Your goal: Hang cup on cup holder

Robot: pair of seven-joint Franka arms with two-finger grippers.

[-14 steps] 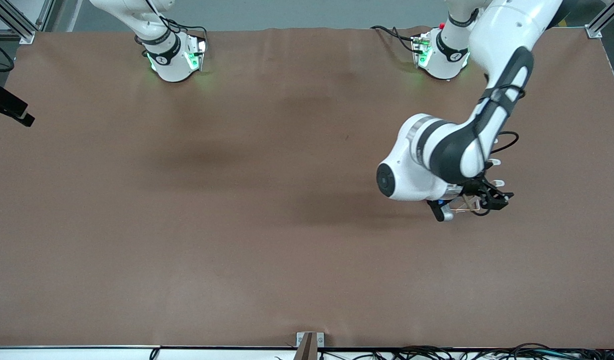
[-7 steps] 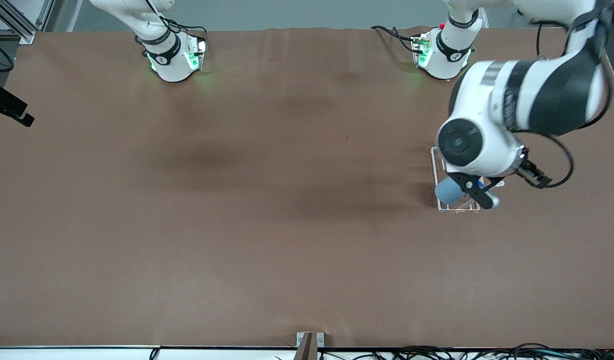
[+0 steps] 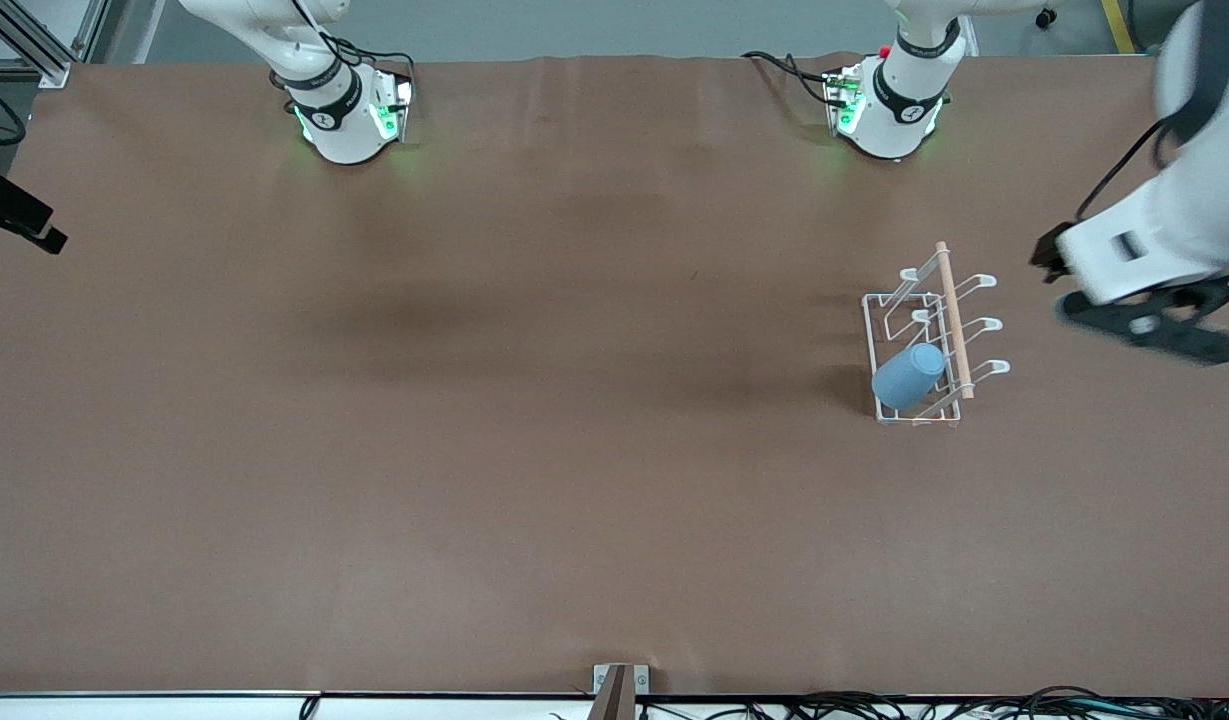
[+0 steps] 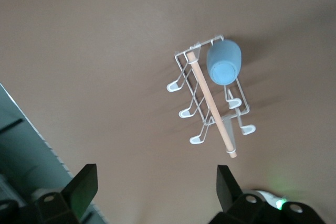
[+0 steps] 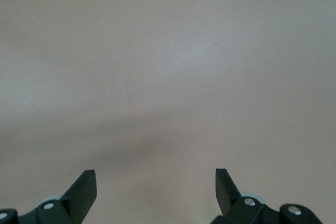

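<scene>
The light blue cup (image 3: 908, 374) hangs tilted on a looped prong of the white wire cup holder (image 3: 952, 320), at the rack's end nearer the front camera. In the left wrist view the cup (image 4: 224, 62) shows its base, beside the cup holder's wooden rod (image 4: 210, 103). My left gripper (image 3: 1146, 328) is up in the air over the table's edge at the left arm's end, well apart from the rack. Its jaws (image 4: 156, 182) stand open and hold nothing. My right gripper (image 5: 156, 182) is open over bare brown table and waits.
The two arm bases (image 3: 339, 110) (image 3: 889, 105) stand along the table's edge farthest from the front camera. A black device (image 3: 14, 215) juts in at the right arm's end. A small bracket (image 3: 619, 688) and cables (image 3: 934, 705) lie at the edge nearest the front camera.
The left arm has let go of the cup, risen from the rack and swung toward its own end of the table, uncovering the holder with the cup on it. The right arm has not moved.
</scene>
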